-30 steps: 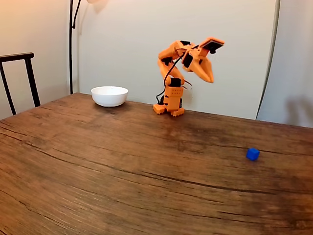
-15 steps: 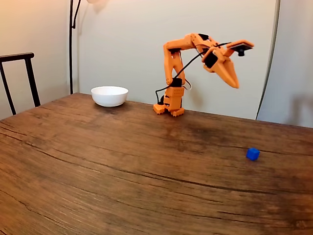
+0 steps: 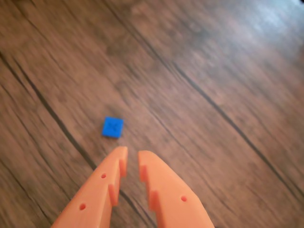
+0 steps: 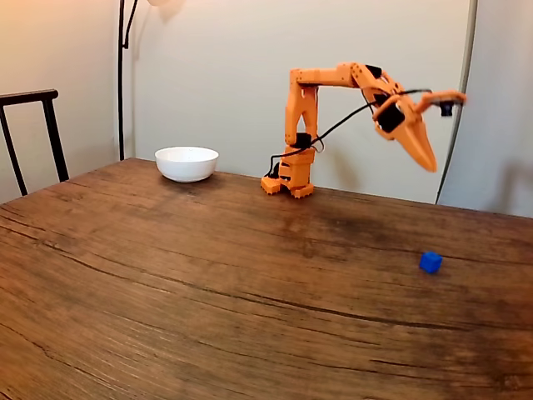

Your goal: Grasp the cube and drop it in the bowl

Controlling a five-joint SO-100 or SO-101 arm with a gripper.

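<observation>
A tiny bright blue cube lies on the wooden table at the right in the fixed view. The orange gripper hangs high above it, pointing down, well clear of the table. In the wrist view the cube sits just beyond and slightly left of the gripper, whose two orange fingers stand nearly together with a thin gap and nothing between them. The white bowl stands at the table's far left, left of the arm's base.
A dark chair back stands past the table's left edge and a lamp pole rises behind the bowl. A wall runs close behind the arm. Bare wood spreads between the bowl and the cube.
The arm has unfolded and reached out to the right; the gripper moved further right to a spot above the cube. Cube and bowl have not moved.
</observation>
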